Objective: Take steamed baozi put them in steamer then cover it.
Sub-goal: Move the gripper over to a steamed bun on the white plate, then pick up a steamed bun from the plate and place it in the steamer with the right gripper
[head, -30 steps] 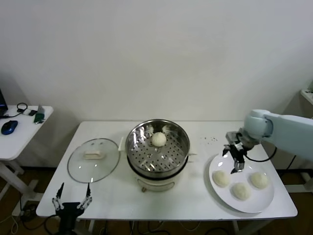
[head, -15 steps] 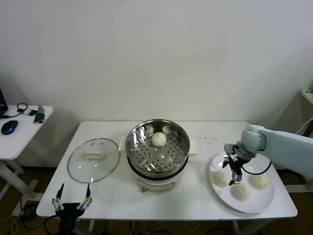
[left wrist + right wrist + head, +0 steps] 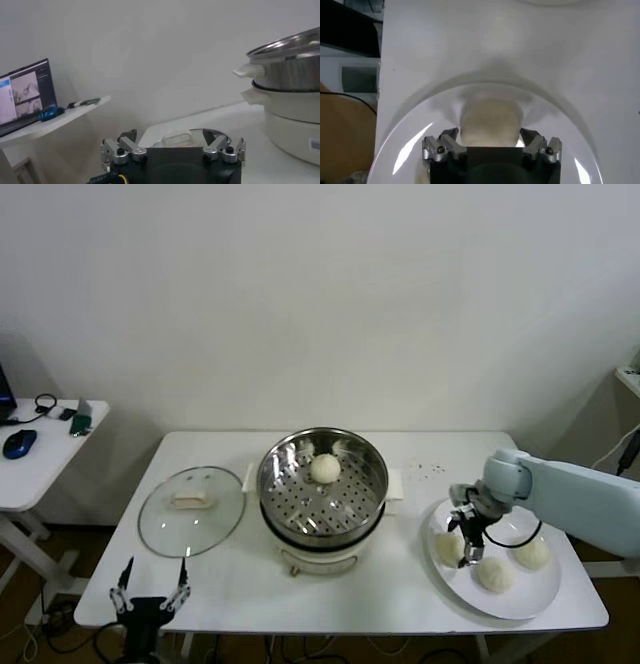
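The steel steamer (image 3: 323, 484) stands open mid-table with one steamed baozi (image 3: 324, 468) on its perforated tray. Three more baozi lie on a white plate (image 3: 530, 596) at the right: one under my right gripper (image 3: 458, 546), two free ones (image 3: 494, 574) (image 3: 532, 553). In the right wrist view the gripper (image 3: 490, 136) is lowered over the left baozi (image 3: 490, 119), one finger on each side of it, jaws still open. My left gripper (image 3: 154, 572) idles open at the table's front left edge.
The glass lid (image 3: 191, 510) lies flat on the table left of the steamer, and shows past the left gripper (image 3: 172, 145) as lid (image 3: 175, 137). A side table (image 3: 40, 454) with a mouse and small items stands far left.
My right gripper has moved down and toward the steamer side of the plate, from above the plate to straddling the left baozi. The left arm has not moved.
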Tool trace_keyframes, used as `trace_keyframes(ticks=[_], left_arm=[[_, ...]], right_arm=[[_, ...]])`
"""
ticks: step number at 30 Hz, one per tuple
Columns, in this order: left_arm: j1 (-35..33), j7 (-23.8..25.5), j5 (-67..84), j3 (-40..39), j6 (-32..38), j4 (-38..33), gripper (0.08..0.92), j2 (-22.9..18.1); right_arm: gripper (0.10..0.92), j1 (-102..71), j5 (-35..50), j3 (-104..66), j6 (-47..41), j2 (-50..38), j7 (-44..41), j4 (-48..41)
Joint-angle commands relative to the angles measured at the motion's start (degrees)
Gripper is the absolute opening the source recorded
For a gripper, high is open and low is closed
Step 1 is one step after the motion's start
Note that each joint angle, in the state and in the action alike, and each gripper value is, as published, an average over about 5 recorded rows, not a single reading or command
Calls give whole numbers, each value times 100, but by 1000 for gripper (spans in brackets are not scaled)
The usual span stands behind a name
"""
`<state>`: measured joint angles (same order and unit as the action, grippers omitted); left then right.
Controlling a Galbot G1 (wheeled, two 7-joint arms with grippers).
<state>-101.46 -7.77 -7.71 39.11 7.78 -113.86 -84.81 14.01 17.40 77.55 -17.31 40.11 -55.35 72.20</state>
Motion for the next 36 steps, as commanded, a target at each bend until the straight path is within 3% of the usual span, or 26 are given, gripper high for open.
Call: trace_keyframes(ticks=[1,12,19,28,36], left_arm=[[24,4,-16,-7,-18,-26,823,-13],[-18,0,-16,0,1,-55,823,-16],[-34,-2,-5,-15,0,-106,823,-29],[-131,-7,-15,-149,35,-145,823,-95],[-188,31,15,-201,94,-129,823,-21]], right_arm=[[800,-163,19,-128,-5,56,3,-85],[712,208,283,-13,-13,-115,-6,14],[689,1496,1148,602,-43,-95,-10,65],[687,4098,2758,2375,246,1023,-275,-542],[687,4666,3465,2273,75,1942,-252,-556]])
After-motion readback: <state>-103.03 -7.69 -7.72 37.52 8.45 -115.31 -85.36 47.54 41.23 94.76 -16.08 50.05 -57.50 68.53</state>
